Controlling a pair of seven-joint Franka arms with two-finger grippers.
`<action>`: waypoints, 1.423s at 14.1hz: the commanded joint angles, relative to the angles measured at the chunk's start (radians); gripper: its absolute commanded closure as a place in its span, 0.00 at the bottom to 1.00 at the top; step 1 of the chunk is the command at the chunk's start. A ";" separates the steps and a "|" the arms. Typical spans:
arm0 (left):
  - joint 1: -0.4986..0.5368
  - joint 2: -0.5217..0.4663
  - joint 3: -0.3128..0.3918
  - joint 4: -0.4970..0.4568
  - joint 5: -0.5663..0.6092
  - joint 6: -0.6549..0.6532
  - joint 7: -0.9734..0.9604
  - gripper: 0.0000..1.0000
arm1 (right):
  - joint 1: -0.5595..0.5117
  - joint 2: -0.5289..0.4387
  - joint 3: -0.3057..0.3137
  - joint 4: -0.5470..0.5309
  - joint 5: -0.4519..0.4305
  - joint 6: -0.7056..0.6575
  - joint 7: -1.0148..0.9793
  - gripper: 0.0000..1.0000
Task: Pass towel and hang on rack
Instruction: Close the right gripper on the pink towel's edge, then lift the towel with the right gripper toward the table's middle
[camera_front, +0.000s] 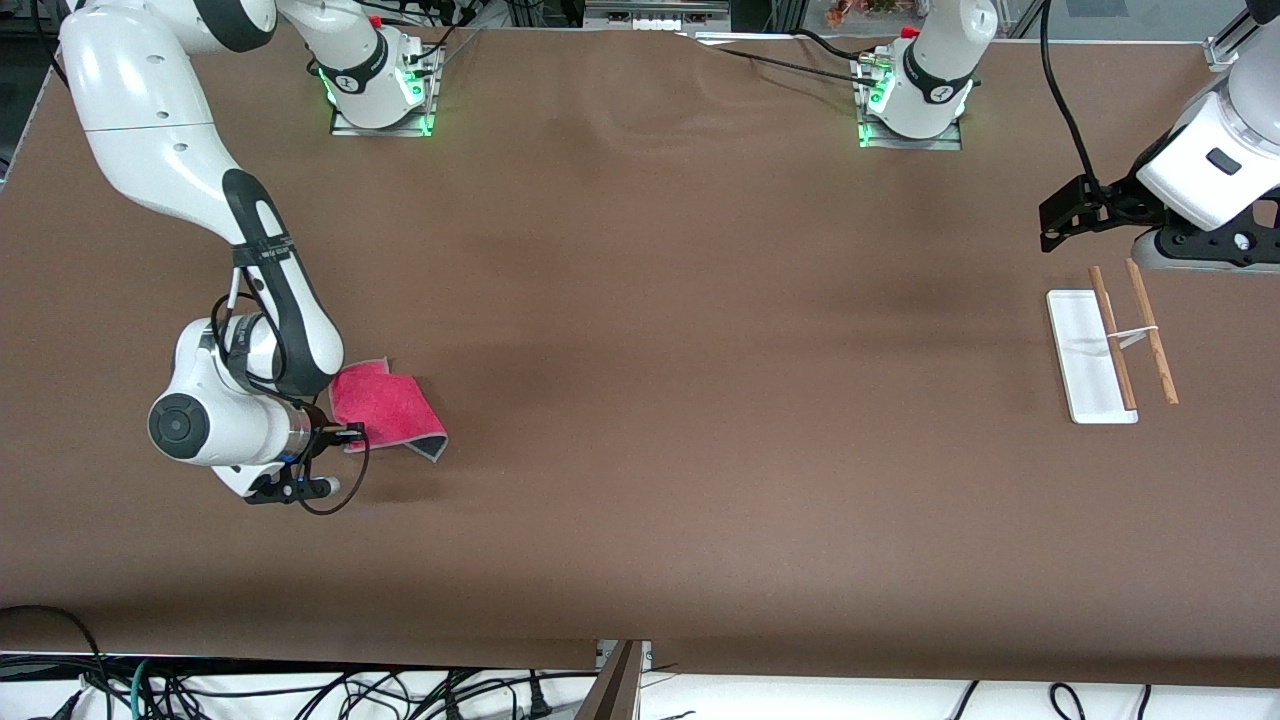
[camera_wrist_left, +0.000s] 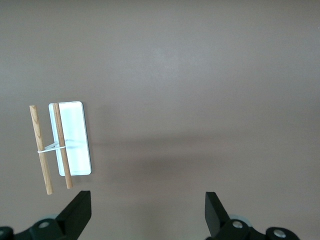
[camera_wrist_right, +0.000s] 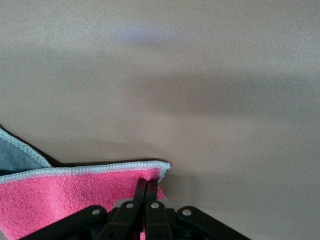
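The towel (camera_front: 385, 405), pink-red face up with a grey edge turned over, lies partly folded on the brown table toward the right arm's end. My right gripper (camera_front: 350, 435) is low at the towel's edge and shut on it near a corner. In the right wrist view the closed fingers (camera_wrist_right: 146, 182) pinch the pink cloth (camera_wrist_right: 65, 197) just inside its grey stitching. The rack (camera_front: 1110, 345) stands toward the left arm's end, with a white base and two wooden rods; it also shows in the left wrist view (camera_wrist_left: 65, 145). My left gripper (camera_front: 1075, 210) hangs open and empty above the table beside the rack (camera_wrist_left: 147, 210).
The two arm bases (camera_front: 380, 90) (camera_front: 915, 95) stand along the table's back edge. A black cable (camera_front: 1065, 110) hangs by the left arm. Loose cables (camera_front: 300, 690) lie below the table's front edge. Bare brown table (camera_front: 700, 350) spans between towel and rack.
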 joint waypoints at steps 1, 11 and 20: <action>-0.008 -0.016 0.003 -0.009 -0.003 -0.003 -0.014 0.00 | -0.006 -0.019 0.009 -0.007 0.016 -0.002 -0.021 1.00; -0.006 -0.015 0.003 -0.011 -0.005 -0.001 -0.013 0.00 | 0.000 -0.194 0.213 0.057 0.011 -0.185 0.010 1.00; 0.003 -0.015 -0.004 -0.064 -0.005 0.105 -0.002 0.00 | 0.001 -0.223 0.433 0.173 0.002 -0.251 0.211 1.00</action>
